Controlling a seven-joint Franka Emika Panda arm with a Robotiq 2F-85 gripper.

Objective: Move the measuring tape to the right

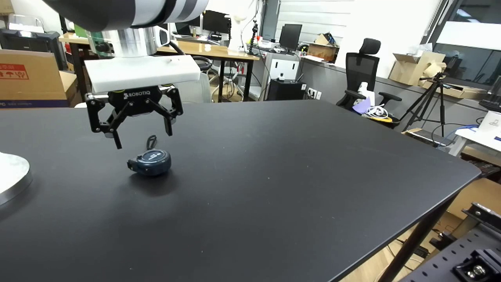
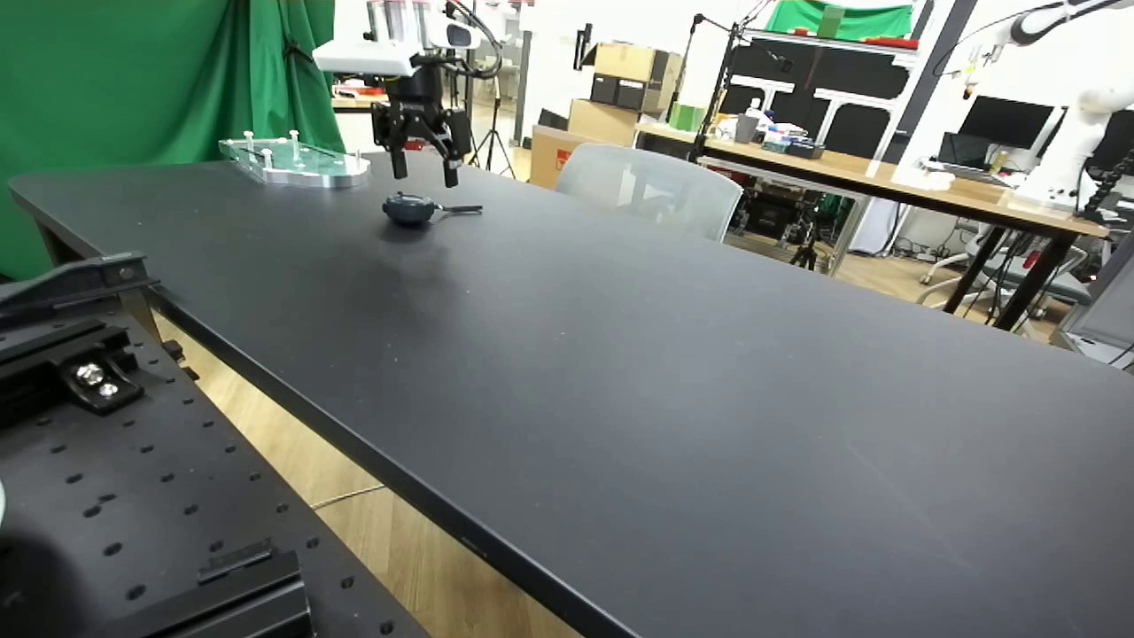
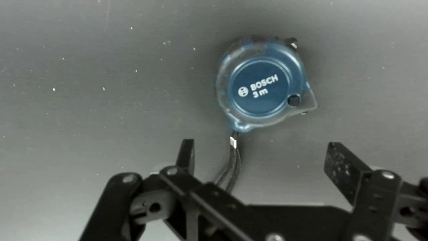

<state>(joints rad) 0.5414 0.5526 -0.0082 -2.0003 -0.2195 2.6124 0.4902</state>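
The measuring tape (image 1: 152, 163) is a small rounded blue-and-grey case with a black wrist loop. It lies flat on the dark table and also shows in an exterior view (image 2: 408, 209). In the wrist view the measuring tape (image 3: 262, 87) lies ahead of the fingertips, its loop running back between the fingers and partly hidden behind the gripper. My gripper (image 1: 144, 140) is open and empty, above the table, beside and above the tape, with no contact seen. It also shows in an exterior view (image 2: 426, 181) and in the wrist view (image 3: 260, 145).
A white round plate (image 1: 14, 176) sits at the left edge in an exterior view. A clear plate with pegs (image 2: 301, 168) stands at the table's far end. A grey mesh chair (image 2: 651, 186) is beside the dark table (image 2: 664, 399). A perforated metal platform (image 2: 177, 496) adjoins the near edge.
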